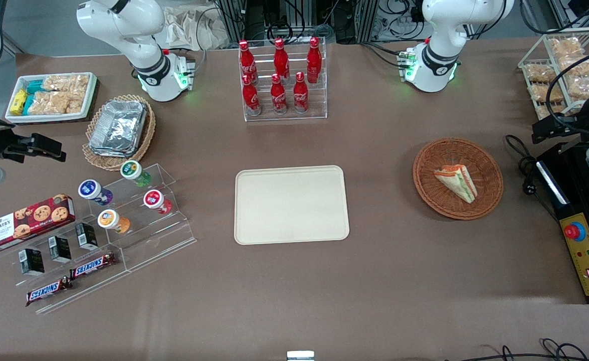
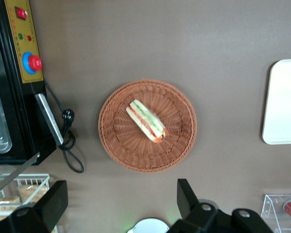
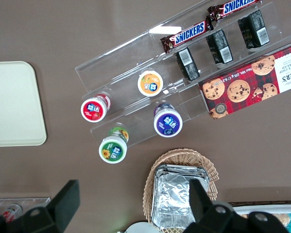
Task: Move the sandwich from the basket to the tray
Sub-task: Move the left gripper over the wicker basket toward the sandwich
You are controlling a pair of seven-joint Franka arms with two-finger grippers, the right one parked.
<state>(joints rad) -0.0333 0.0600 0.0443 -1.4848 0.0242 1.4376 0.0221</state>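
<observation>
Snickers bars (image 1: 48, 291) lie closest to the front camera, at the foot of a stepped clear stand (image 1: 174, 235) on the brown desk (image 1: 374, 291). The stand sits toward the parked arm's end and also carries small dark boxes (image 1: 59, 249) and four yogurt pots (image 1: 155, 199), tipped so their lids face the viewer. A Walkers cookie box (image 1: 26, 223) rests beside them. None of this display appears to play any part in the job.

At mid-desk the cream tray (image 1: 291, 204) lies flat and bare, its long sides running across the desk, so the whole surface is free to receive the sandwich. Farther from the camera, a rack of red cola bottles (image 1: 280, 75) stands clear of it.

Toward the working arm's end, the reddish wicker basket (image 1: 424, 185) sits well apart from the tray. The sandwich (image 1: 457, 181) lies on its side near the basket's middle, layers showing and one point toward the front camera. Nothing touches it, so the transfer looks not yet begun.

Hanging high above that end of the desk, the working arm's jaws are spread wide and hold nothing. The wrist camera looks straight down on basket and sandwich, a pose that seems to be a line-up before descent. Because the wedge lies at an angle in the basket, the jaws will probably need turning to close across its flat bread faces. An emergency-stop box (image 1: 587, 255) lies at the desk's edge.
</observation>
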